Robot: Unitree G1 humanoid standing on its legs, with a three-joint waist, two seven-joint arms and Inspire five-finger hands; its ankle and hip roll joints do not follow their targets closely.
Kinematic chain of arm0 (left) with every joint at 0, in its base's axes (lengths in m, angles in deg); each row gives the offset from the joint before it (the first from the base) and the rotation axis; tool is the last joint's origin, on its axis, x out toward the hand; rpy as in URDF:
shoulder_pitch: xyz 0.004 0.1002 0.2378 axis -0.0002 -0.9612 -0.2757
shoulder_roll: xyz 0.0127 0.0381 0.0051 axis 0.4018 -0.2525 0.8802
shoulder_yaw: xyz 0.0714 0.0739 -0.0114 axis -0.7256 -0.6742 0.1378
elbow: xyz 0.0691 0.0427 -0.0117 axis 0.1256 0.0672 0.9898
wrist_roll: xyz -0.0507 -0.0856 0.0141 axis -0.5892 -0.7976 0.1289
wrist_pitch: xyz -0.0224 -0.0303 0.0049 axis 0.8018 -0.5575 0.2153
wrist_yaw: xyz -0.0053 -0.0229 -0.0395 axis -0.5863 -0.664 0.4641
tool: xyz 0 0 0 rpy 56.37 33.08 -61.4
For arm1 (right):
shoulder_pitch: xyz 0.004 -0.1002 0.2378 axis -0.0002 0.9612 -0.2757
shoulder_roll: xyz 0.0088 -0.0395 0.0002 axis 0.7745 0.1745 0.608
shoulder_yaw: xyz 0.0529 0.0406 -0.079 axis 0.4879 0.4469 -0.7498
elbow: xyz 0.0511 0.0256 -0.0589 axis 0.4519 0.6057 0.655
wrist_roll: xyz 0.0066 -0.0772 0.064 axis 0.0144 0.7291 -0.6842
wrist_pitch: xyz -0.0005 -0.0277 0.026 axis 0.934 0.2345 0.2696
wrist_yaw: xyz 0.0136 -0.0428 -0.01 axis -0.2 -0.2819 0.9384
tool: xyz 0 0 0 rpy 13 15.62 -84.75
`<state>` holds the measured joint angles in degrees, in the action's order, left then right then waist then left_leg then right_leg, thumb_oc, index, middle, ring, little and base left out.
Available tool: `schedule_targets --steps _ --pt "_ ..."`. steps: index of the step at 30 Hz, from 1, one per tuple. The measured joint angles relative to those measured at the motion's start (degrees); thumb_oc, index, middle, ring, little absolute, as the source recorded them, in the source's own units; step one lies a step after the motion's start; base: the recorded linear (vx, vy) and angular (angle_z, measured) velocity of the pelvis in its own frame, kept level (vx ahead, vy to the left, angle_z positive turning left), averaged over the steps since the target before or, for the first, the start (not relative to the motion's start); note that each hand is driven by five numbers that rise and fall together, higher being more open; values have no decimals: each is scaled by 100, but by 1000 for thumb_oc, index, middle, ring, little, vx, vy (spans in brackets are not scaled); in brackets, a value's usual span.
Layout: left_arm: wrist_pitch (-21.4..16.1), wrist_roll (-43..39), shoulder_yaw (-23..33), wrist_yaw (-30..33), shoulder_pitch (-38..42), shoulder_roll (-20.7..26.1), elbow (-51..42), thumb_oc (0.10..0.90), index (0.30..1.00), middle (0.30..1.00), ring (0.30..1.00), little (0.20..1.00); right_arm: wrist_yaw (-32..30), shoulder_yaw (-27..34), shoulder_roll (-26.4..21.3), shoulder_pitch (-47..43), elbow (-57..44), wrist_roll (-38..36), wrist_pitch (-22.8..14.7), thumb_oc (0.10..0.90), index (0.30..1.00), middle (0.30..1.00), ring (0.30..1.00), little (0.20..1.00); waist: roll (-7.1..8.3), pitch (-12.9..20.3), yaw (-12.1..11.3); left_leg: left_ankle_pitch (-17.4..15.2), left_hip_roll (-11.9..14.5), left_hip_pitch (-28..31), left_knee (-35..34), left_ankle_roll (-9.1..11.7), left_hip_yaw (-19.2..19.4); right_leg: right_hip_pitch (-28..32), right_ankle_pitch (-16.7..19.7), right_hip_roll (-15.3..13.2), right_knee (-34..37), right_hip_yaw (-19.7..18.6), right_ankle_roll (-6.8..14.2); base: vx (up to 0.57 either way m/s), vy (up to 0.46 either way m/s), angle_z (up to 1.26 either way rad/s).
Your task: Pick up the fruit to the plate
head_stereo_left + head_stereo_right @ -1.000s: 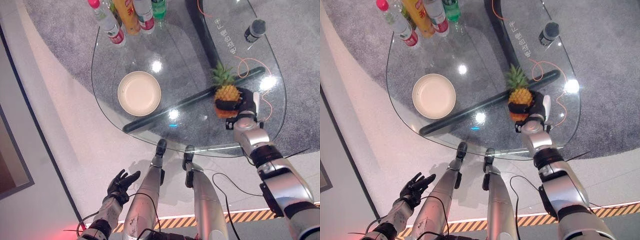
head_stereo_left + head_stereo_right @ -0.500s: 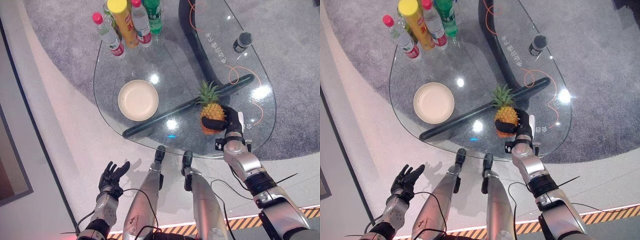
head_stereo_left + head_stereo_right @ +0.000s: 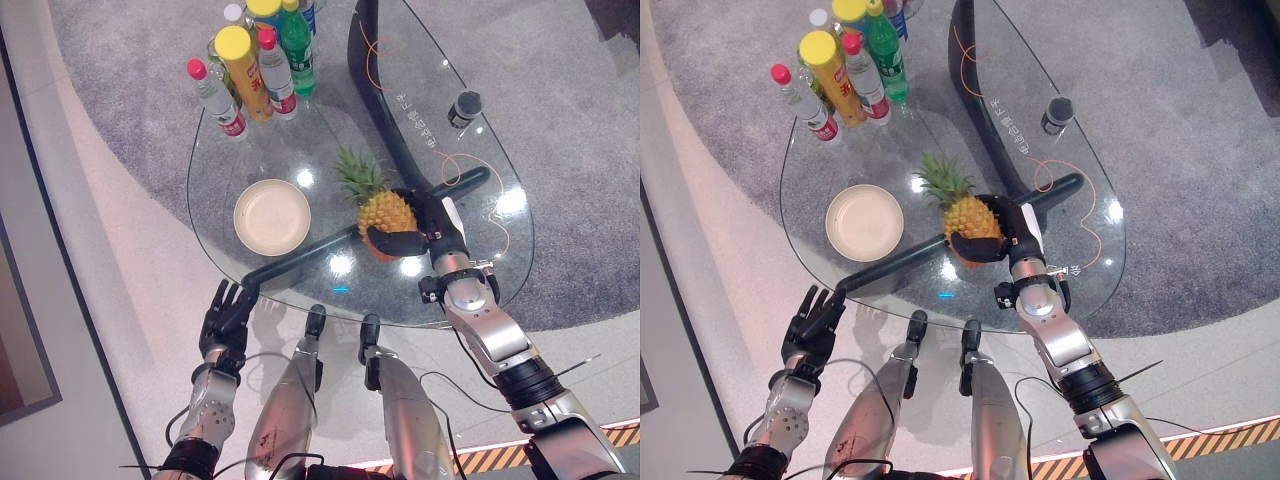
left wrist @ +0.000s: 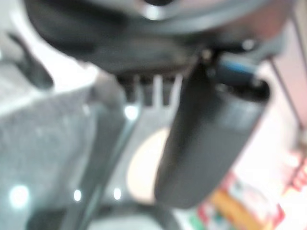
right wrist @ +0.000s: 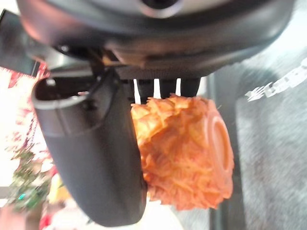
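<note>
Left eye view: right hand (image 3: 425, 225) has its fingers curled round the pineapple (image 3: 385, 212), carrying it above the glass table (image 3: 300, 130). Vs 0.5 s ago and 1.0 s ago the fruit sits much nearer the plate (image 3: 272, 216); it was well over by the table's right side, now it is just right of the plate with a small gap between them, not on it. The camera has shifted too, so the bottles (image 3: 255, 55) at the far edge show more fully. Leafy crown points up-left, toward the bottles. Left hand (image 3: 225, 315) has come up from low beside the legs and now sits at the table's near-left rim, fingers straight and spread, holding nothing. A small dark cylinder (image 3: 464, 105) stands at the far right, an orange cord (image 3: 470, 165) looping near it. White characters are printed on the glass beside the dark strip; not reading those off, nor the bottle labels.

Right eye view: same layout. Pineapple (image 3: 970, 215) in right hand (image 3: 1015, 228), plate (image 3: 864, 222) to its left, left hand (image 3: 812, 322) at the table rim.

Left wrist view: blurred. Thumb (image 4: 206, 143) stands out dark, with a pale round shape past it that looks like the plate (image 4: 144, 167).

Right wrist view: thumb (image 5: 91, 158) pressed against the pineapple's (image 5: 184, 153) orange rind, fingers wrapping its far side; base of the fruit faces outward.
</note>
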<state>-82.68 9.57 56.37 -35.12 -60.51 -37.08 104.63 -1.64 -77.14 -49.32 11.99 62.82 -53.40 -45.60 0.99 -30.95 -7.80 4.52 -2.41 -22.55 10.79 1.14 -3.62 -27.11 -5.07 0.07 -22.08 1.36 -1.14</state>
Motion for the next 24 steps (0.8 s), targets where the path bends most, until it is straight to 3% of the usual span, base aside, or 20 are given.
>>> schedule_targets --steps 4,7,13,24 --pt "295 -113 -18 -43 -7 120 -602 800 900 900 900 900 314 -77 -197 10 -169 8 -46 100 300 300 300 200 -27 -14 -13 10 -3 84 -68 9 -9 63 -3 -4 29 31 1 7 -29 1" --pt "563 -636 -40 -107 -84 215 -1062 800 900 900 900 900 448 -87 -289 89 -309 126 -72 100 300 300 300 200 -35 -19 -9 13 -1 100 -85 14 -68 110 -14 -10 55 103 0 6 -48 10" --pt "826 -1049 -360 -154 -105 460 -1970 800 900 900 900 900 735 -319 -497 118 -559 231 -80 100 300 300 300 200 -36 -19 -124 31 5 101 -160 44 -180 146 -36 0 121 208 -28 13 -44 9" --pt "1213 -1275 -695 -234 154 892 -2416 800 900 900 900 900 888 -896 -538 88 -566 227 -88 100 300 300 300 200 -36 -21 -174 35 -28 102 -177 52 -373 278 -42 -28 231 402 -26 16 -24 9"
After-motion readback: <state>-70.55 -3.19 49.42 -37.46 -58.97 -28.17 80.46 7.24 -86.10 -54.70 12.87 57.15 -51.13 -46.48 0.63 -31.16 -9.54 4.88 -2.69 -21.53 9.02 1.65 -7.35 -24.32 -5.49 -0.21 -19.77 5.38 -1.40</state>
